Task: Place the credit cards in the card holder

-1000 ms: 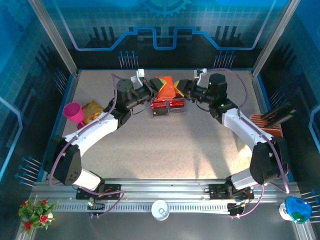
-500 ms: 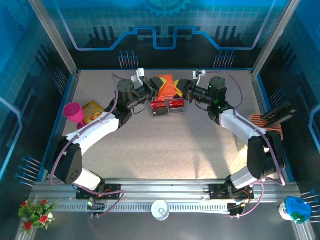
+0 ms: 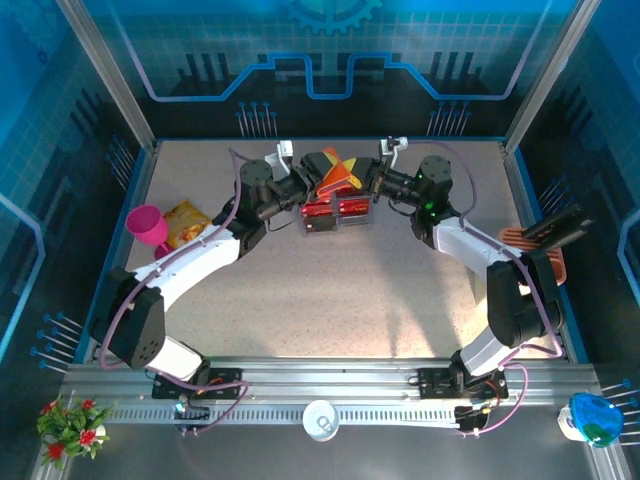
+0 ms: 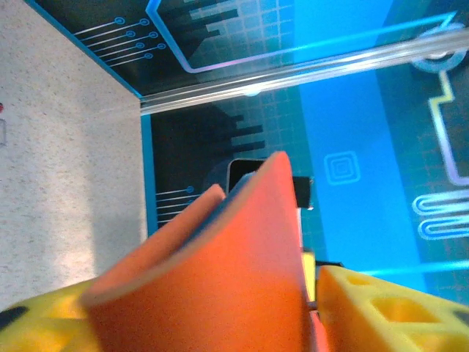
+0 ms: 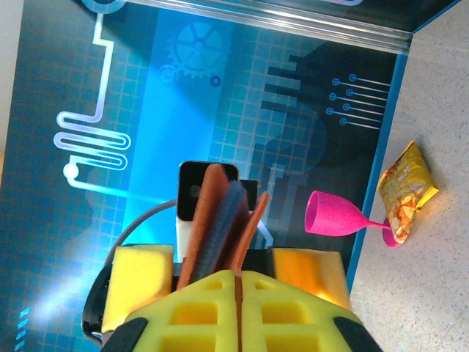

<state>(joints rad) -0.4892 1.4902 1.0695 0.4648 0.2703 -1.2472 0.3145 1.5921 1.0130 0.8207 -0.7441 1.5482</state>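
The orange-red card holder (image 3: 338,175) hangs above the table at the back, partly unfolded, between my two grippers. My right gripper (image 3: 369,181) is shut on one thin flap of it (image 5: 253,220), and the fingers (image 5: 212,301) meet at the seam. My left gripper (image 3: 307,186) is open. Its yellow pads (image 5: 139,282) stand wide on either side of the card holder (image 4: 220,279), and one finger (image 4: 388,308) is a little clear of it. The red credit cards (image 3: 335,210) sit in a clear stand on the table just in front of and below the card holder.
A pink goblet (image 3: 148,225) and a yellow-orange snack bag (image 3: 185,222) lie at the left. An orange slotted rack (image 3: 535,252) with a dark item on it stands at the right edge. The blue back wall is close behind the grippers.
My left gripper has opened around the card holder. My right gripper has shut on the holder's flap, and its arm has shifted slightly back and left.
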